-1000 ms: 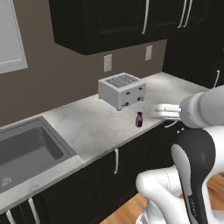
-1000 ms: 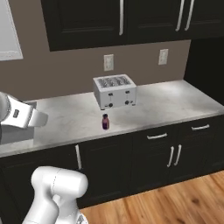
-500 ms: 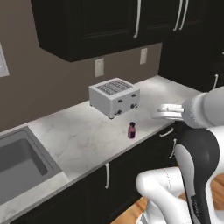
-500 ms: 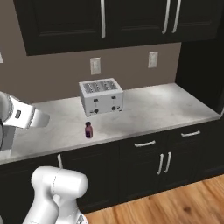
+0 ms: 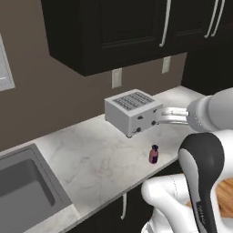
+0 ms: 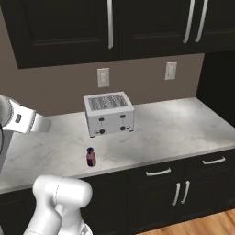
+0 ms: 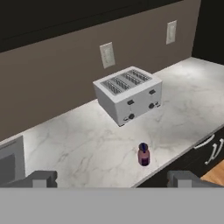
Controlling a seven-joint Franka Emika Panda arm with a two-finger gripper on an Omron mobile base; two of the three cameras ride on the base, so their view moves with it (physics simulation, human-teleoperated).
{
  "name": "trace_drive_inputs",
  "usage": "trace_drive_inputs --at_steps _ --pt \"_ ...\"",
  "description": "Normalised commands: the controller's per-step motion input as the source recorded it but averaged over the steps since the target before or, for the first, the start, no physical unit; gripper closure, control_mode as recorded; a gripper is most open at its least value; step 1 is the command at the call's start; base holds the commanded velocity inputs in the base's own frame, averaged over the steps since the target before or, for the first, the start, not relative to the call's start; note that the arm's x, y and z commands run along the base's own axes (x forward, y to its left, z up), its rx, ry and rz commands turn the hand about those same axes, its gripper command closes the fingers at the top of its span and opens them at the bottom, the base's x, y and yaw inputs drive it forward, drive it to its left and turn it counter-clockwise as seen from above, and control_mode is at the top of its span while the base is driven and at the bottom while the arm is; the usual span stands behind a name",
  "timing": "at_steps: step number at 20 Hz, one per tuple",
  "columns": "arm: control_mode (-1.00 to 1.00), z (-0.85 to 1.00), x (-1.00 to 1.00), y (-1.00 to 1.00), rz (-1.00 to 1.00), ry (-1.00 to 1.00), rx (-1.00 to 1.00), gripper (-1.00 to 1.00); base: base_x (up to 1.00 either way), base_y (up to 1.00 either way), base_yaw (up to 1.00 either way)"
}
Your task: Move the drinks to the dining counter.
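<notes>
While the tool hangs spread, a toaster stands behind the purple-red bottle.

one purple-red bottle. one white toaster, four slots. two wall outlets. one sink. one marble worktop. four lower cabinet handles.

Even, soft rendered light falls from above; the pale surface reads bright, the upper cabinets nearly black. The toaster casts a faint shadow. Edges look slightly soft and pixelated.
</notes>
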Motion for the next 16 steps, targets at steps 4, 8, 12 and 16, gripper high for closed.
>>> trace_drive_inputs --at_steps 4,8,12,16 --pt "1.00 0.00 0.00 0.00 0.00 0.00 0.00 -1.00 0.37 -0.68 0.05" --pt "1.00 0.00 0.00 0.00 0.00 0.00 0.00 -1.00 0.24 -0.53 0.10" --pt "1.00 0.00 0.00 0.00 0.00 0.00 0.00 -1.00 0.40 -0.08 -0.05" --pt "1.00 0.00 0.00 0.00 0.00 0.00 0.00 -1.00 0.47 0.00 -0.41"
